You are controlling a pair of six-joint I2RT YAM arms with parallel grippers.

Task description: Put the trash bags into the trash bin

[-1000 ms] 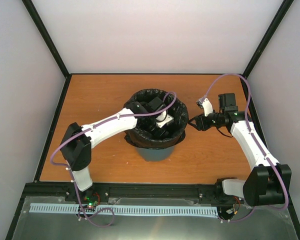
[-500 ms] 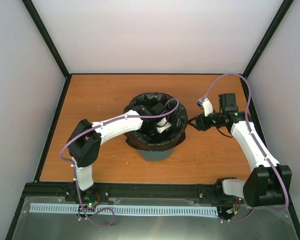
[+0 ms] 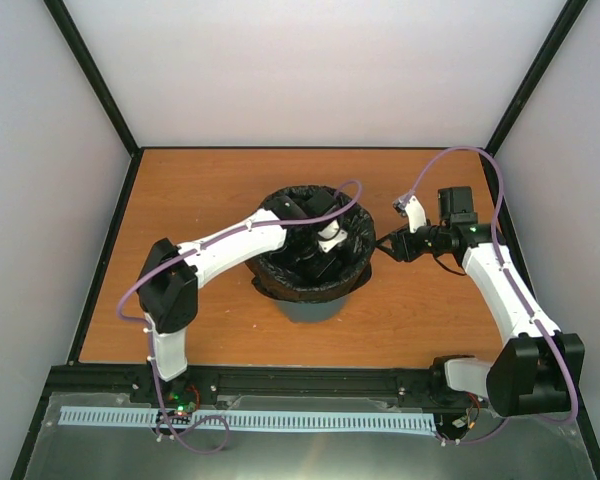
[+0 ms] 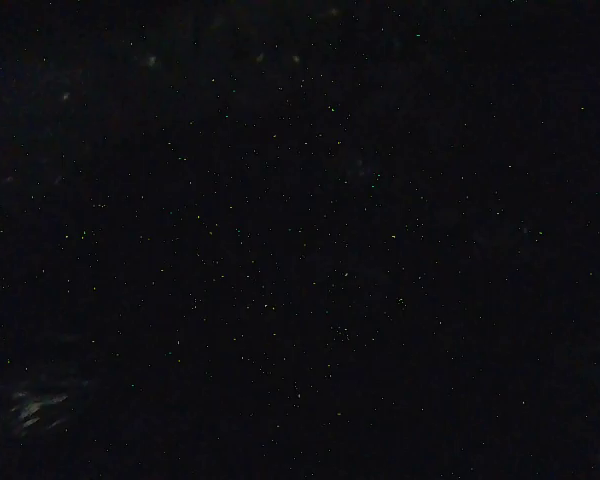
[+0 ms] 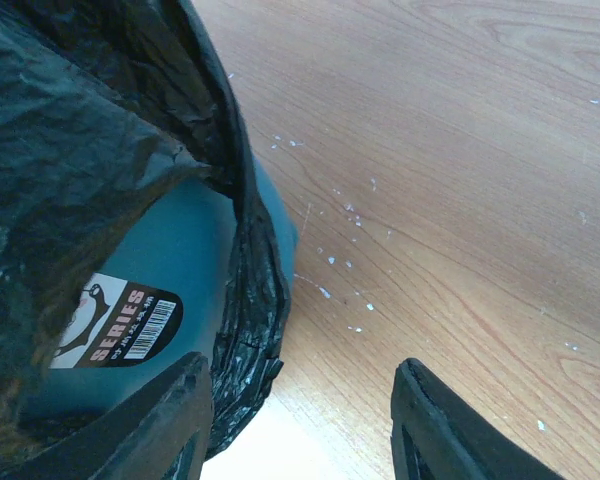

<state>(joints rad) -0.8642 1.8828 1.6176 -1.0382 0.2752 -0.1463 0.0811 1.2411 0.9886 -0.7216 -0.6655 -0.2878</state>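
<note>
The teal bin (image 3: 310, 305) stands mid-table, lined with the black trash bag (image 3: 275, 275), whose edge is folded over the rim. My left gripper (image 3: 332, 250) reaches down inside the bag-lined bin; its jaws are hidden and the left wrist view is fully dark. My right gripper (image 3: 387, 246) is open and empty just right of the bin rim. In the right wrist view the bag (image 5: 70, 150) drapes over the bin wall (image 5: 180, 260), which bears a label, and a fold of bag (image 5: 250, 340) hangs beside the left finger (image 5: 160, 420).
Wooden tabletop (image 3: 200, 190) is bounded by black rails and white walls. Purple cables loop over both arms. Small white specks dot the wood (image 5: 350, 265) near the bin.
My left arm has swung its wrist a little back and right inside the bin. The right arm has stayed in place.
</note>
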